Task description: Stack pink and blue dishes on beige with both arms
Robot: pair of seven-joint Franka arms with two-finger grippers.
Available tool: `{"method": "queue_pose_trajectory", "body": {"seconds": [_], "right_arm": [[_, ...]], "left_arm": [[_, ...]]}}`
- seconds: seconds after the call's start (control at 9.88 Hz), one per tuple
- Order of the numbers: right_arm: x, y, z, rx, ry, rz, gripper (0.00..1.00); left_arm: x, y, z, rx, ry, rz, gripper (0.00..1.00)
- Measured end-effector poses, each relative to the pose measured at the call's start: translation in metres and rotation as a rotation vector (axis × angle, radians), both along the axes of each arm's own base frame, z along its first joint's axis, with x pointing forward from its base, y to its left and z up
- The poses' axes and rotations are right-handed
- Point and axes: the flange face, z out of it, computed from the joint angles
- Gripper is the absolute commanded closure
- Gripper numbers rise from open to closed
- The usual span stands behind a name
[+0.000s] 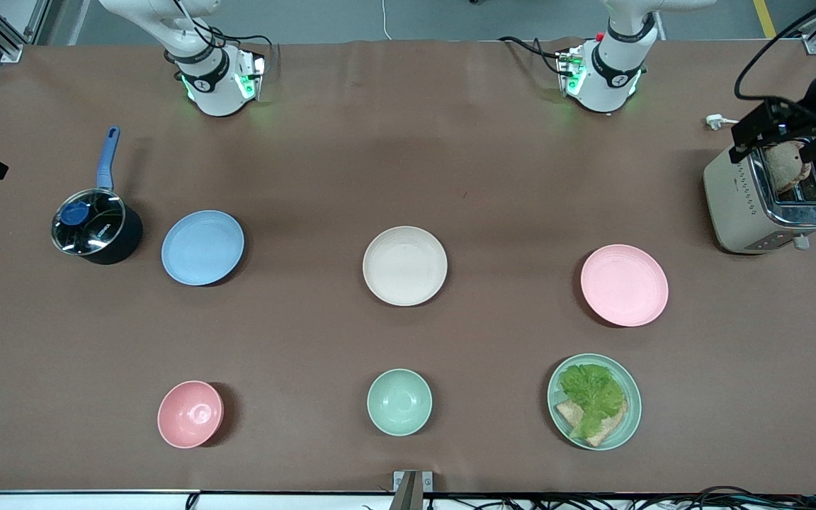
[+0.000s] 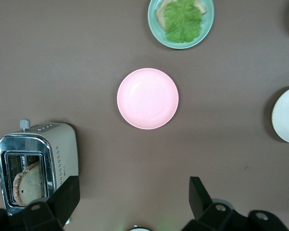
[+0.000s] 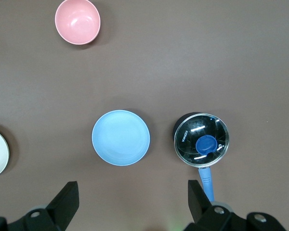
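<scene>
While both arms hang high with nothing taken up, we note the three plates lying well apart in a row across the brown desk (image 1: 408, 142): the shallow round cream-beige matte plate (image 1: 405, 265) in the middle, the shallow round light blue matte plate (image 1: 202, 248) toward the right arm's end, just beside a lidded dark saucepan (image 1: 96, 227), and the shallow round pale pink matte plate (image 1: 624, 285) toward the left arm's end, near a steel toaster (image 1: 769, 202) with bread in its slot. We see the left gripper (image 2: 135, 202) over bare desk near the pink plate, jaws spread wide and empty; the right gripper (image 3: 133, 202) hangs likewise over desk near the blue plate, jaws wide, holding nothing. We judge these plates light, stiff and probably plastic-like, with a matte finish that should give fair grip. They lie flat, so the raised rim is the only hold: one finger inside, one outside, pinching the edge. A thin rim pinch may let a plate tilt or swing, so we would carry low and slow.
</scene>
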Motion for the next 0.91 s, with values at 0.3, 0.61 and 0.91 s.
{"method": "queue_pose_trajectory", "body": {"seconds": [0.3,0.61,0.91], "right_arm": [[0.001,0.002,-0.001,0.000,0.005,0.054,0.00],[0.026,0.002,-0.055,0.033,0.102,0.150,0.00],[0.060,-0.003,-0.189,0.084,0.153,0.247,0.00]], "left_arm": [[0.061,0.075,-0.115,-0.044,-0.006,-0.081,0.00],[0.070,0.140,-0.255,-0.222,-0.031,-0.159,0.00],[0.076,0.169,-0.369,-0.342,-0.025,-0.203,0.13]]}}
